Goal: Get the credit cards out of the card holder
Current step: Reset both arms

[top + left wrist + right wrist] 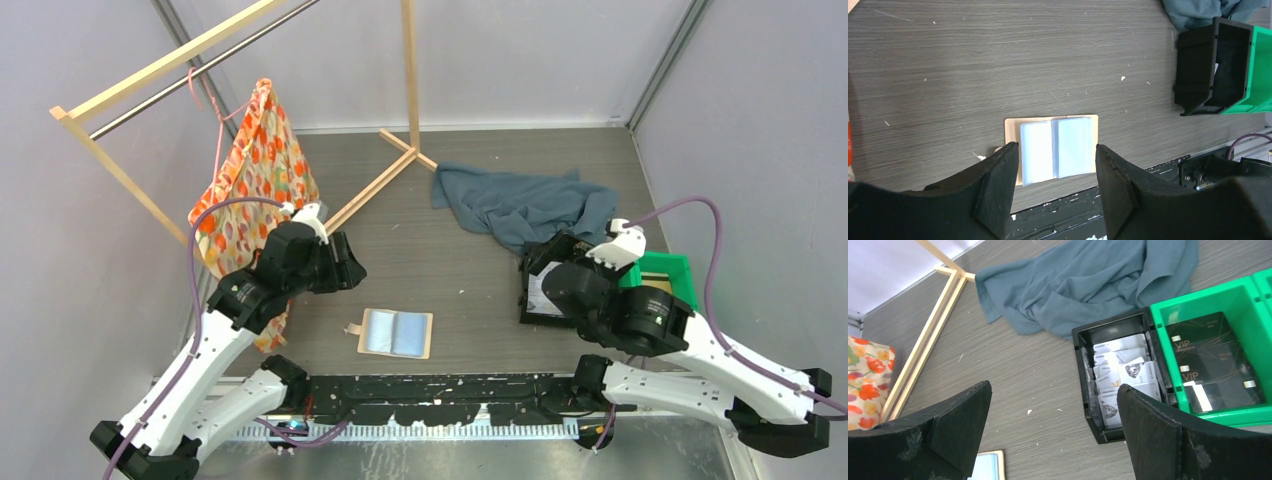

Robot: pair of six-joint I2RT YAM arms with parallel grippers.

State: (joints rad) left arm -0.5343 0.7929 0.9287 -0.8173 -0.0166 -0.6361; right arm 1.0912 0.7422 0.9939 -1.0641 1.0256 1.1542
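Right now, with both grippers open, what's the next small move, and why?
Probably pull the right gripper back from the green bin: its jaws stand open and empty, dark VIP cards lie in the bin, and the open card holder shows only pale, seemingly empty pockets.

A tan card holder [396,333] lies opened flat on the grey table [450,265], its pale blue pockets facing up and its small tab pointing left, just ahead of the arms' bases. The left pincer [347,262] hangs above and to the left of the holder, apart from it, beside an orange patterned garment [255,175] on a wooden rack [150,75]. The right pincer [552,258] is poised over a black tray [527,300] that sits against a green bin [680,265]. A blue-grey cloth [520,205] lies crumpled just behind the tray.
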